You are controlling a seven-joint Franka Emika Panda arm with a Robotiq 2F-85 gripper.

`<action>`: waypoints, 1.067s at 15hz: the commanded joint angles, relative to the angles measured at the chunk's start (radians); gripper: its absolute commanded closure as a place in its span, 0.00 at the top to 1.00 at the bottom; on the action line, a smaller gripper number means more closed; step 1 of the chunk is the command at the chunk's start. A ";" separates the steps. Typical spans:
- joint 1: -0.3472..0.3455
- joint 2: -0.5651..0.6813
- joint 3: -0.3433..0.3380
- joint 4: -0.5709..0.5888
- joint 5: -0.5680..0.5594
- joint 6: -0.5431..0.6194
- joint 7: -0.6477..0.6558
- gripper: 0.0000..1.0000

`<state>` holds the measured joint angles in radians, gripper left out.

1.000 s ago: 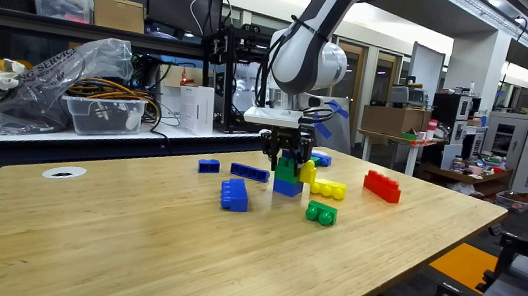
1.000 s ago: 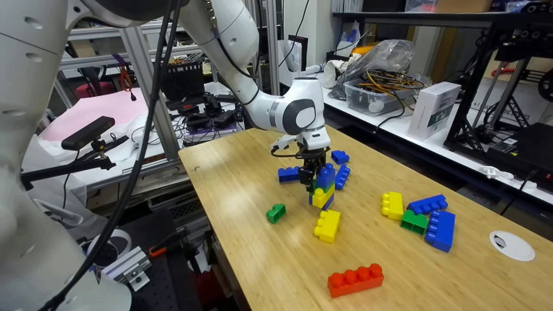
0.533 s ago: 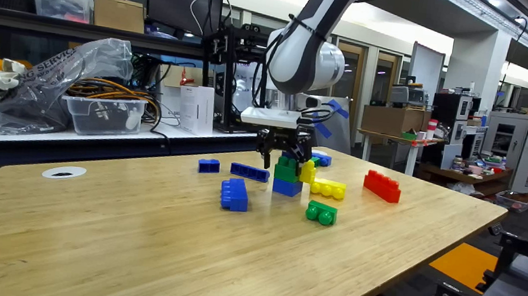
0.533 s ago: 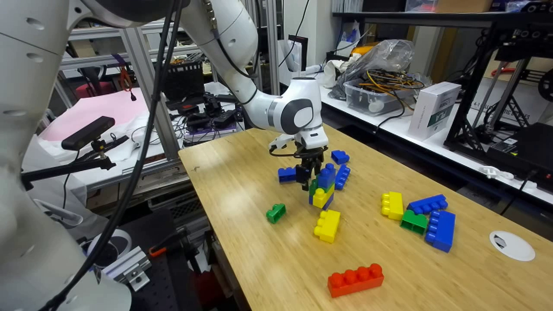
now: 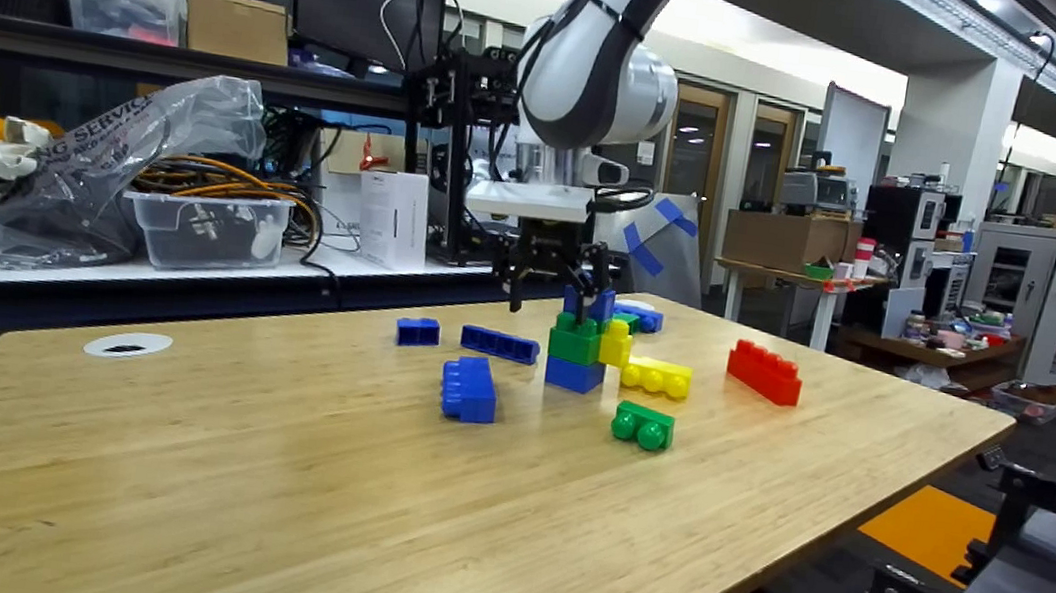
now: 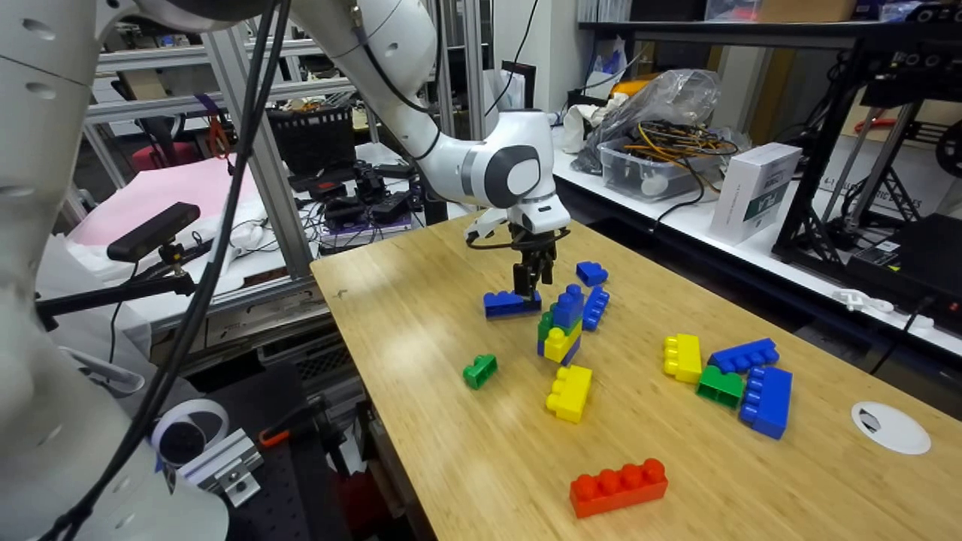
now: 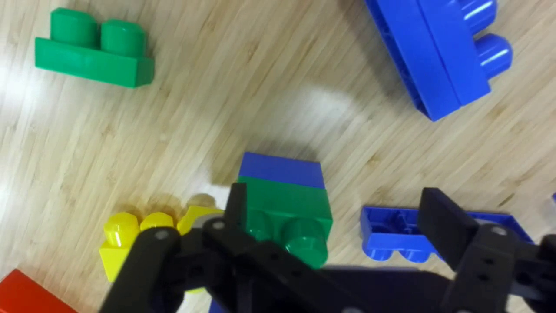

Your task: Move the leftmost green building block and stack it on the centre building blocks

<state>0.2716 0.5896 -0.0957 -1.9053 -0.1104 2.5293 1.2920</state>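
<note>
The green building block (image 5: 575, 342) sits studs up in the centre building blocks, on a blue bottom brick (image 5: 575, 376). Beside it in the tower are a yellow piece (image 6: 560, 345) and a studded blue brick (image 6: 569, 306) that stands higher. My gripper (image 5: 547, 310) hangs above and to one side of the tower, jaws wide apart, holding nothing. In the wrist view, the left finger (image 7: 236, 204) overlaps the green block's edge, and the right finger (image 7: 443, 226) is over a loose blue brick. The gripper's linkage covers part of the tower there.
Near the tower lie a loose green brick (image 5: 643, 427), a large blue brick (image 5: 469, 390), a flat blue brick (image 5: 500, 344) and a yellow brick (image 6: 570, 393). Further off are a red brick (image 6: 618, 488) and a cluster with another green brick (image 6: 720, 387).
The fingers, close about the green block a second ago, have spread and let it go. My gripper has risen and backed off from the tower. The green block has stayed in place.
</note>
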 commanded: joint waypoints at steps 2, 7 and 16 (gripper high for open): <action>-0.031 -0.080 0.063 -0.011 0.010 -0.061 -0.183 1.00; -0.068 -0.137 0.127 0.007 0.050 -0.062 -0.472 1.00; -0.136 -0.156 0.162 0.138 0.150 -0.302 -1.050 1.00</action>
<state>0.1687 0.4312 0.0396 -1.8162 0.0160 2.3405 0.3836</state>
